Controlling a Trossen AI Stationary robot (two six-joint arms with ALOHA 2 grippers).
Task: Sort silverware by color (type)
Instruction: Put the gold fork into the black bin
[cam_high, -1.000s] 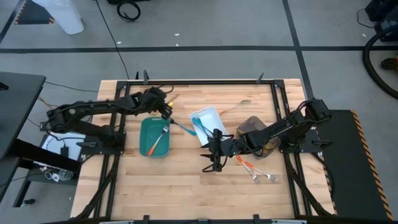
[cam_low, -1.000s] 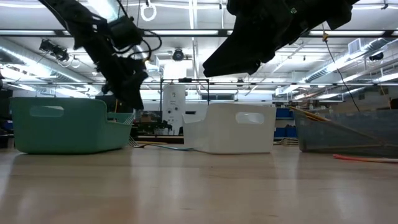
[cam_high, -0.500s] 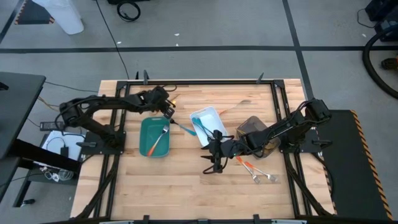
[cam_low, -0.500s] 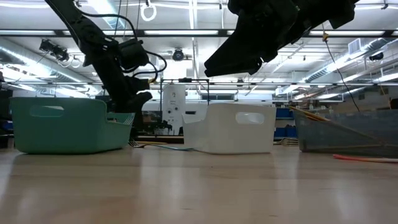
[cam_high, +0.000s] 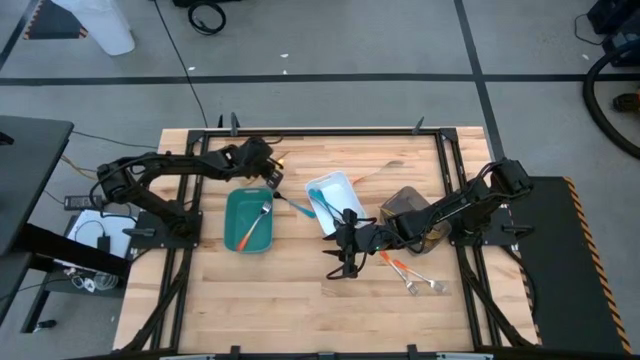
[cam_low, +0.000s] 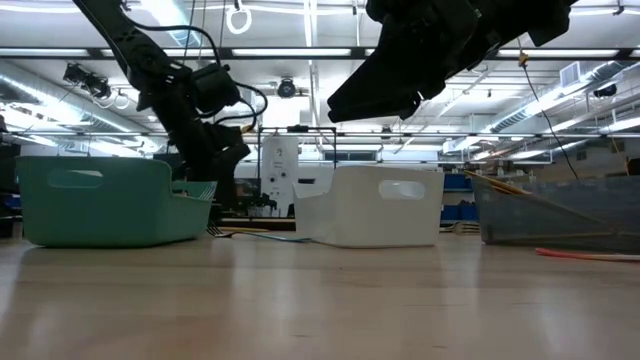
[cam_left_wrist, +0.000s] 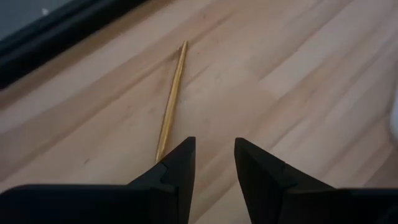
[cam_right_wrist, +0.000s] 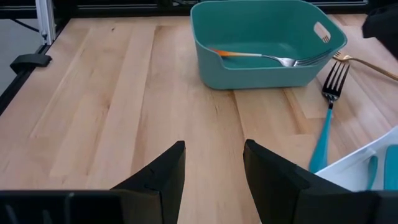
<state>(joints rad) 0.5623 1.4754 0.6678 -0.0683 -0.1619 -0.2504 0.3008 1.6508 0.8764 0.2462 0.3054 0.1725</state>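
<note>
The left gripper (cam_left_wrist: 212, 163) hovers with jaws apart and empty; one gold piece (cam_left_wrist: 171, 99) lies on the wood just ahead of its fingertips. The right gripper (cam_right_wrist: 212, 163) also stands open, holding nothing. Beyond its jaws, the teal tray (cam_right_wrist: 267, 73) holds one orange-handled fork (cam_right_wrist: 261, 57); one blue-handled fork (cam_right_wrist: 328, 117) lies beside that tray.

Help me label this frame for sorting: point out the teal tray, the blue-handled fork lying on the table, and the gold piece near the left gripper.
teal tray (cam_right_wrist: 261, 71): right wrist view, near outer wall.
blue-handled fork (cam_right_wrist: 323, 134): right wrist view, mid handle.
gold piece (cam_left_wrist: 171, 99): left wrist view, middle of its thin handle.
</note>
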